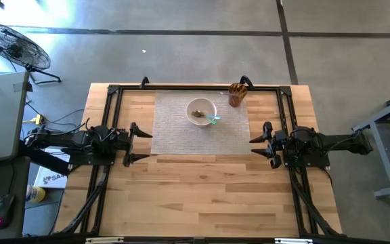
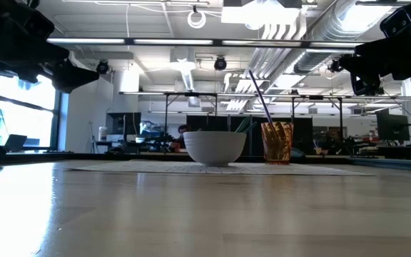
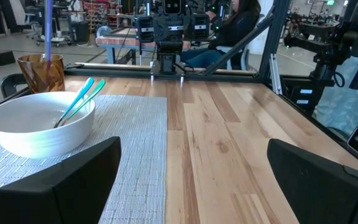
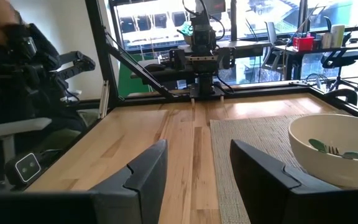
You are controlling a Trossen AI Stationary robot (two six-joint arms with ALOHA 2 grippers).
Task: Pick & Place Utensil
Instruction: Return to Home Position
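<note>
From above, my left gripper (image 1: 146,144) hangs just off the left edge of the gray mat (image 1: 175,132) and my right gripper (image 1: 254,147) just off its right edge, each pointing in toward the mat over the wooden table (image 1: 202,196) with fingers spread apart. The white bowl (image 1: 189,108) sits on the mat nearer its top edge in the picture, the blue fork (image 1: 213,120) poking over the rim toward my right arm, with something brownish inside that I cannot make out. The brown cup (image 1: 236,96) stands at the mat's top right corner, well apart from both grippers.
</note>
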